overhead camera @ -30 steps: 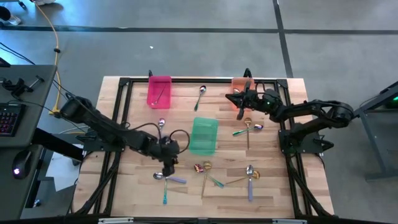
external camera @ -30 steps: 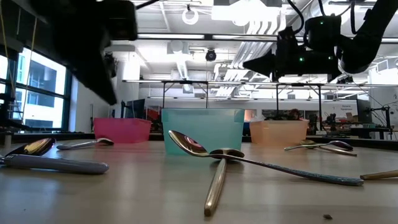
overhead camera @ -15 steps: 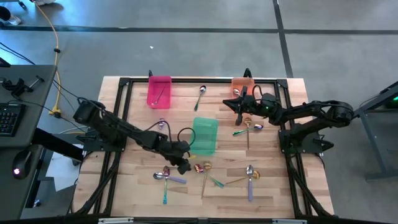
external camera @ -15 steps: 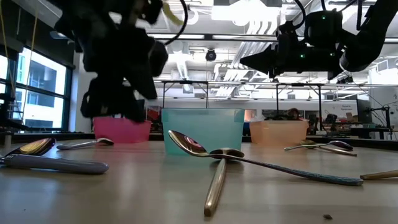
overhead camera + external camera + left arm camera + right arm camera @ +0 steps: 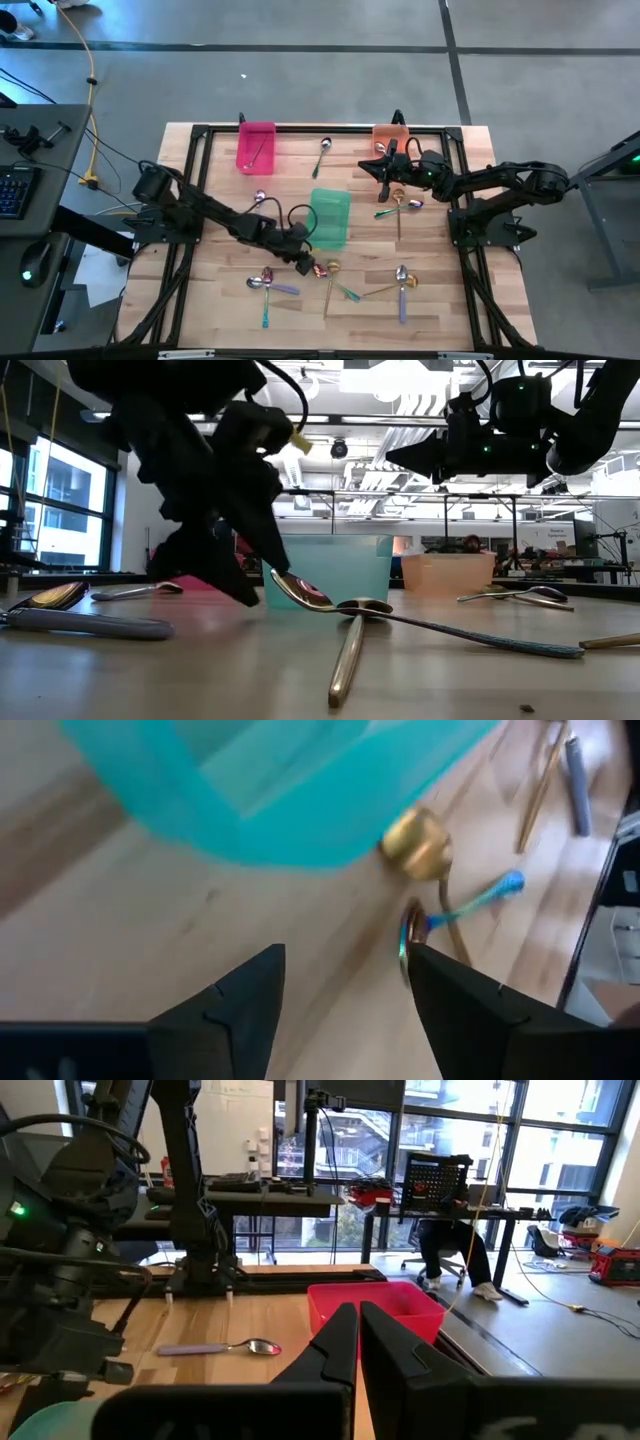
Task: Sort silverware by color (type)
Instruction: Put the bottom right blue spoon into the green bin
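My left gripper stands open and low over the table, just in front of the green bin. In the left wrist view its two fingers spread apart, with an iridescent spoon with a teal handle lying just ahead, next to a gold spoon. Nothing is between the fingers. The low view shows this gripper beside the iridescent spoon's bowl, which lies across a gold spoon. My right gripper hovers shut and empty near the orange bin.
A pink bin at the back left holds one spoon. Loose spoons lie at the front left, front right, by the orange bin and between the bins. A black frame edges the table.
My left arm has swung right from the front-left spoons to the iridescent and gold pair, and its fingers have opened wider. The right arm has barely moved.
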